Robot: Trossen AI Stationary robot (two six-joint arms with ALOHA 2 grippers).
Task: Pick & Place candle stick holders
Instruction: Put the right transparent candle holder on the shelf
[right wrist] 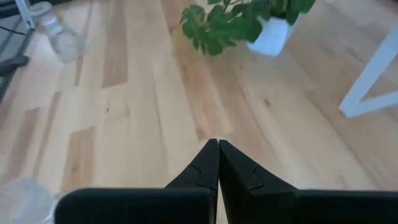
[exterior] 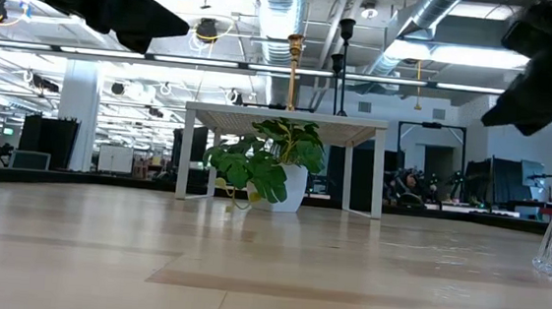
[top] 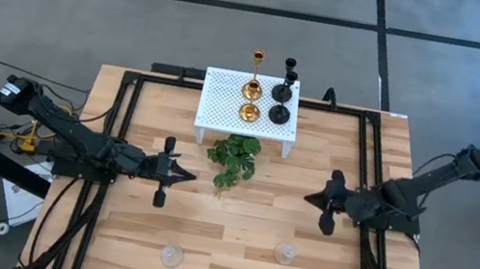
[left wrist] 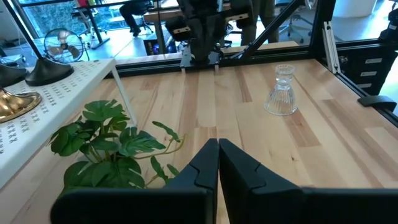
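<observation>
Glass holders, one (top: 172, 256) near the bench's front left and one (top: 285, 253) front right, look brittle and slippery; grip each at its narrow stem. Left gripper (top: 186, 175) and right gripper (top: 311, 199) hover empty, jaws pressed together.

Pale wood table (top: 235, 222); shiny gold holders (top: 253, 88); clear glass holder (left wrist: 281, 92).

4 holders (top: 267, 88) on stand (top: 226, 103), plant (top: 234, 156) in front; 2 holders (top: 228, 255) near table (top: 343, 220) front edge.
</observation>
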